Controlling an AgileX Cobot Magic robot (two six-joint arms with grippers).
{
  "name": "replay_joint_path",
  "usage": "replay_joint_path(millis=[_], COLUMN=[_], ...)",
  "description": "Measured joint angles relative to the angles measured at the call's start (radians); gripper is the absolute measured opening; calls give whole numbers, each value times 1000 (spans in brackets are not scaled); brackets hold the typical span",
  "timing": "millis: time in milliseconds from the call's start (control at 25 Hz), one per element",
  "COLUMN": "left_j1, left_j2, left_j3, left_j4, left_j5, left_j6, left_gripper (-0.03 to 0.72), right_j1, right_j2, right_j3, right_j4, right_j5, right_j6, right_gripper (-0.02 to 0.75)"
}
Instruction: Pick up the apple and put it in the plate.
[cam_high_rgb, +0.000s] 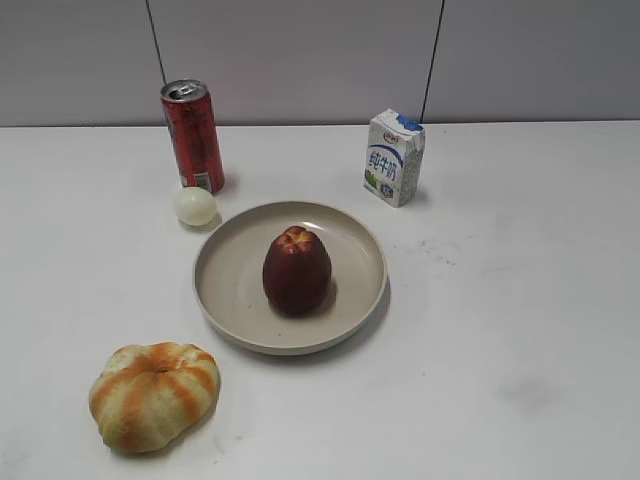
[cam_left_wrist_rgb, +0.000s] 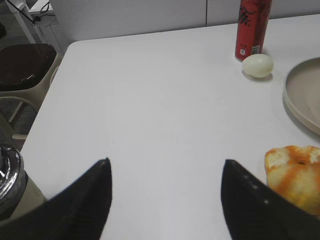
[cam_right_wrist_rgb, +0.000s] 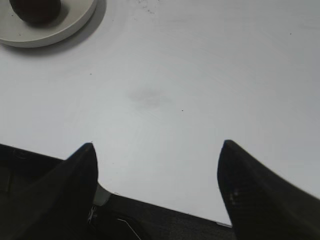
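The white table (cam_high_rgb: 520, 330) fills most of every view, with a faint smudge on its right half. On it, near the middle, lies the plate (cam_high_rgb: 225, 285), beige and shallow with a low rim. The apple (cam_high_rgb: 296, 270) stands upright inside the plate, just about at its centre, dark red with a yellowish patch at its top; nothing touches it.

The bun (cam_high_rgb: 153, 393), orange and cream and ridged, lies near the front left, apart from the plate. The red can (cam_high_rgb: 193, 135) stands upright behind the plate to the left. The milk carton (cam_high_rgb: 393, 157) stands upright behind the plate to the right, well apart from the can. The pale ball (cam_high_rgb: 195, 206) rests just in front of the can, close to the plate's rim.

Neither arm shows in the exterior view. The left gripper (cam_left_wrist_rgb: 165, 172) hangs over bare table left of the bun, its jaws spread wide with nothing between them. The right gripper (cam_right_wrist_rgb: 157, 155) hangs near the table's front edge, well away from the plate, jaws likewise wide and empty.
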Motion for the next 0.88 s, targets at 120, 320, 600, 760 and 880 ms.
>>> replay_joint_path(millis=[120,320,600,760,880], left_j1=[0,0,0,0,0], left_j2=[0,0,0,0,0], left_j3=[0,0,0,0,0], left_j4=[0,0,0,0,0], left_j5=[0,0,0,0,0], left_j6=[0,0,0,0,0], left_gripper=[521,521,521,521,521], right_j1=[0,-4,-156,-261,-289], right_j2=[0,-19,-134,-203,-236], right_j3=[0,0,1,1,1], right_j4=[0,0,3,3,4], right_j5=[0,0,-2,-2,-3], right_j6=[0,0,0,0,0], right_gripper=[592,592,592,592,592])
